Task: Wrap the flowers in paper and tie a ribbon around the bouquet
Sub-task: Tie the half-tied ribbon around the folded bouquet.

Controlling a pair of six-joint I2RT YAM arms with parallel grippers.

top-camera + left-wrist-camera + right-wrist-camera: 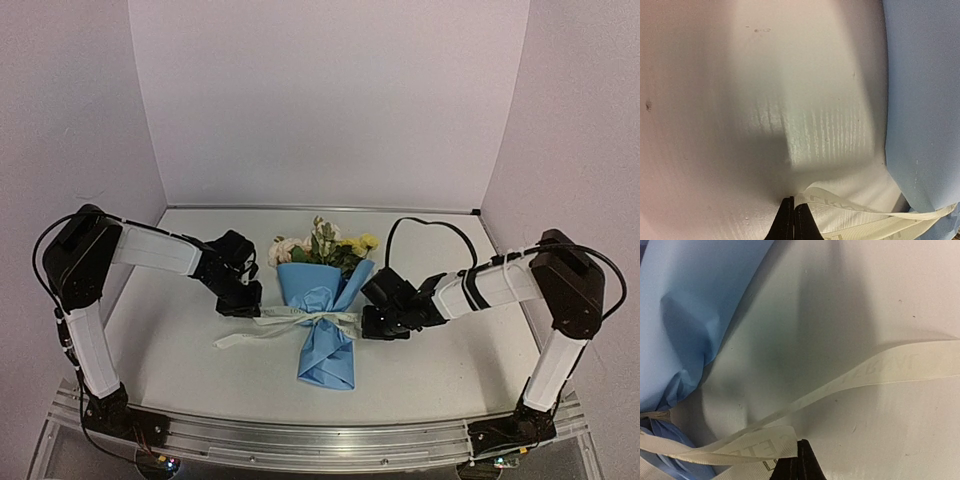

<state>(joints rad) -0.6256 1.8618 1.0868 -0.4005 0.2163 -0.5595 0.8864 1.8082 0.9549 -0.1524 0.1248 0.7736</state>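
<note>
1. Jaws of the left gripper [793,201] are pressed together at the bottom edge of its wrist view; the ribbon [835,202] runs into their tips from the lower right, and it looks pinched there rather than merely touched.
2. Jaws of the right gripper [800,444] are likewise closed, bottom centre of its own view; a lettered loop of ribbon ends right at the tips from the left, so I judge it clamped too.
3. Bouquet [320,295] lies flat in the middle of the overhead view on the table [180,370]; the flowers [325,247] point toward the top of the frame; the paper [325,365] narrows to a waist and flares again toward the bottom; the ribbon crosses that waist, one tail trailing to the lower left.
4. Each gripper sits low on its own side of the waist, just beside the paper; holding a strand on each side would suit pulling outward to tighten the tie, with the wrapped bunch lying between as the anchor.
5. Hard to make out: both wrist views cut the fingers off at the bottom edge, so the actual contact is barely shown; overhead, the grippers cover the ribbon where they meet it; the crossing at the waist is too small to tell a knot from a simple overlap; the stems are hidden inside the paper.
</note>
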